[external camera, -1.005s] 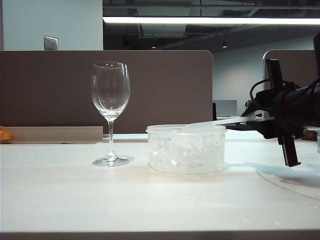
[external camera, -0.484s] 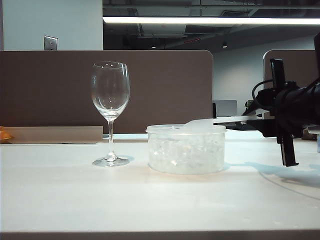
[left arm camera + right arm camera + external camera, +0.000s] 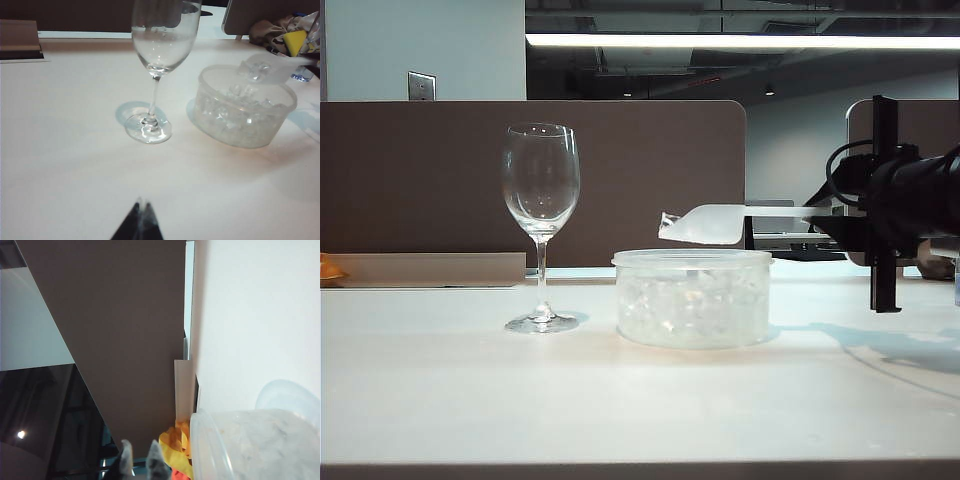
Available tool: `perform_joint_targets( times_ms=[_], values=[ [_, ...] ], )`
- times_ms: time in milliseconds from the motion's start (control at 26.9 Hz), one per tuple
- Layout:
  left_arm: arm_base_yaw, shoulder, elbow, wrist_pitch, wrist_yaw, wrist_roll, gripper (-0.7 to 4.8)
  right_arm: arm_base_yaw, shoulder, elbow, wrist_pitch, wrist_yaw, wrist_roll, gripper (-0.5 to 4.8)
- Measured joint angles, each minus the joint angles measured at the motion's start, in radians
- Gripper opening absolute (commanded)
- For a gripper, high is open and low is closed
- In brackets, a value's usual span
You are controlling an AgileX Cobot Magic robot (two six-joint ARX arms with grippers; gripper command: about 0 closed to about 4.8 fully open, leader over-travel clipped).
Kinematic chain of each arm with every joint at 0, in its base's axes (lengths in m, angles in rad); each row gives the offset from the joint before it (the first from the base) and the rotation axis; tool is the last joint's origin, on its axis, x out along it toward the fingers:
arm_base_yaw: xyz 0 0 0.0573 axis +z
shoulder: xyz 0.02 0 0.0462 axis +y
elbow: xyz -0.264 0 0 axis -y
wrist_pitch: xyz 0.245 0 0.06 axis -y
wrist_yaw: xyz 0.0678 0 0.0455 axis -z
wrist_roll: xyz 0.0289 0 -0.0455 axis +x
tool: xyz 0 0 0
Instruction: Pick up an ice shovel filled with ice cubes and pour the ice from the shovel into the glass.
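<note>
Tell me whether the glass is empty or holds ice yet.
Empty. The glass stands upright with a clear bowl, nothing inside; the ice sits in the tub beside it.

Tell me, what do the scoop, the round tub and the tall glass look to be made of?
The ice shovel, held by the right tool, looks like frosted translucent plastic: milky and matte. The tub seems clear, slightly cloudy plastic. The glass appears real glass: fully transparent, with sharp glints.
</note>
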Motion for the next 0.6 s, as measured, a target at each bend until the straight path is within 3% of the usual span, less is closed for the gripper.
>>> perform_joint_targets(
  times_ms=[335,595],
  values=[
    [0.0,0.0,0.0,0.0,0.0,0.0,-0.05,0.016,0.001,0.14,0.034,-0.03,0.037,-0.01],
    [0.0,0.0,0.0,0.0,0.0,0.0,-0.05,0.033,0.0,0.251,-0.068,-0.026,0.039,-0.02]
  ],
)
